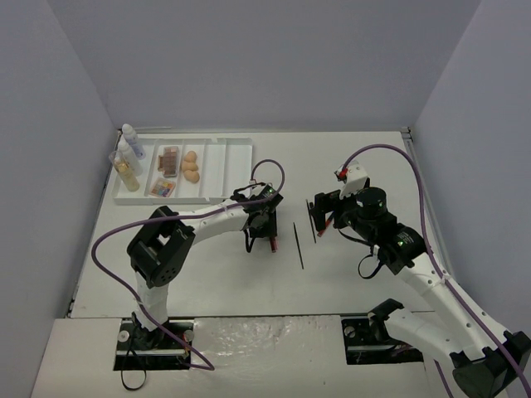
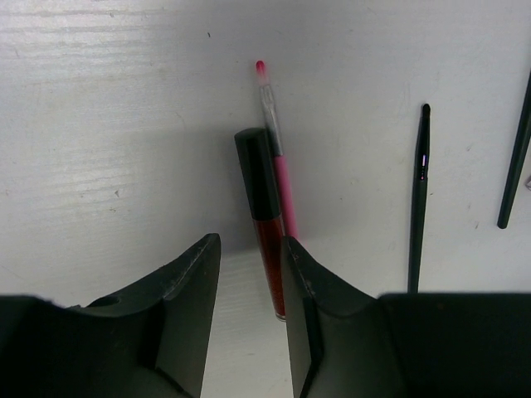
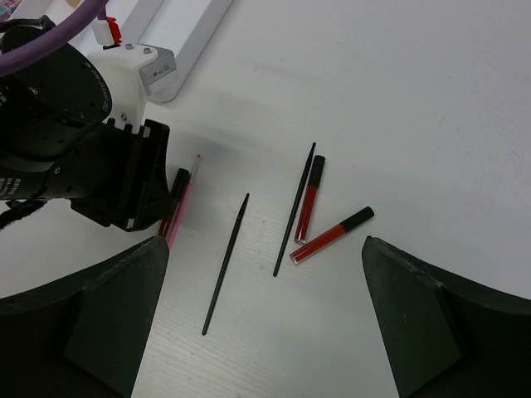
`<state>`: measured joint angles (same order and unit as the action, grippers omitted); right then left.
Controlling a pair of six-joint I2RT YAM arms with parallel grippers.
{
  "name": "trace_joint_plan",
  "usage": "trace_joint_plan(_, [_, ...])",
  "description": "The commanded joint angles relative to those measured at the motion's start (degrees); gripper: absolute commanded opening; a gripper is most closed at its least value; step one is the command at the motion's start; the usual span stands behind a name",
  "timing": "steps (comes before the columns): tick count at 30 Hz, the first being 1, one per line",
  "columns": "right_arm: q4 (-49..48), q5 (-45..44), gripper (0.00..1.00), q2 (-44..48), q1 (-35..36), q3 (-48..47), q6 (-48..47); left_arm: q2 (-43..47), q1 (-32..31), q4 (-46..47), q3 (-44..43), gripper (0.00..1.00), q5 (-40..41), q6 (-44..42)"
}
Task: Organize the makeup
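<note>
2 arms (image 1: 207, 217): white links, black joints, purple cables (image 1: 104, 245), green lights (image 1: 401, 243); black wedge-shaped end effector fingers (image 2: 187, 290).

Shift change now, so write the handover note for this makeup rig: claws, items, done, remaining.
Left claw: part open, tips at a red gloss beside a pink pencil; not clamped.
Right claw: wide open, empty, above two more glosses and a black pencil.
Done: white bottle, tan tube, palettes, sponges in the tray.
To do: glosses and pencils on the table, including a second black pencil between the arms.
</note>
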<state>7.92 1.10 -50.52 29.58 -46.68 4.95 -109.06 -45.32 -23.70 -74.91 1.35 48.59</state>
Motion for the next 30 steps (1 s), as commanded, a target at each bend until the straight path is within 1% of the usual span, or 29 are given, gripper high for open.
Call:
trace_joint_plan(1, [-3.7,0.4,1.0,-0.2,-0.3,-0.1,0.2,-0.1,-0.2,0.6,-2.5,0.32,0.2,1.2])
trace_joint_plan(5, [-3.7,0.2,1.0,0.2,-0.3,0.1,0.2,-0.3,-0.2,0.2,-2.4,0.3,0.6,1.2])
trace_joint_plan(10, [-3.8,0.0,1.0,0.1,-0.3,0.1,0.2,0.4,-0.1,-0.7,-1.5,0.24,1.0,0.8])
trace_joint_plan(14, [-3.8,0.0,1.0,-0.3,-0.3,-0.1,0.1,1.6,0.0,-2.3,-0.6,0.14,2.6,0.3])
trace_joint_plan(15, [-3.8,0.0,1.0,-0.4,-0.3,0.0,0.1,1.9,0.2,-2.8,-0.2,0.09,2.9,0.1])
trace_joint_plan(18, [-3.8,0.1,1.0,-0.8,-0.3,-0.1,0.1,4.0,0.5,-3.4,0.7,0.01,3.9,-0.5])
trace_joint_plan(21, [-3.7,0.0,1.0,-0.9,-0.3,-0.2,0.1,7.9,1.6,-4.9,-0.2,0.0,6.9,-4.2])
trace_joint_plan(25, [-3.8,0.2,1.0,-1.6,-0.3,-0.3,0.4,11.2,7.3,-5.7,-3.4,0.0,7.7,-11.8])
trace_joint_plan(27, [-3.8,0.3,1.0,-2.2,-0.3,-0.6,1.1,11.7,13.7,-5.0,-6.1,0.0,6.1,-17.6])
trace_joint_plan(30, [-3.7,-1.6,1.0,-3.5,-0.3,-0.8,2.8,9.2,20.5,-4.4,-11.7,0.0,3.4,-23.9])
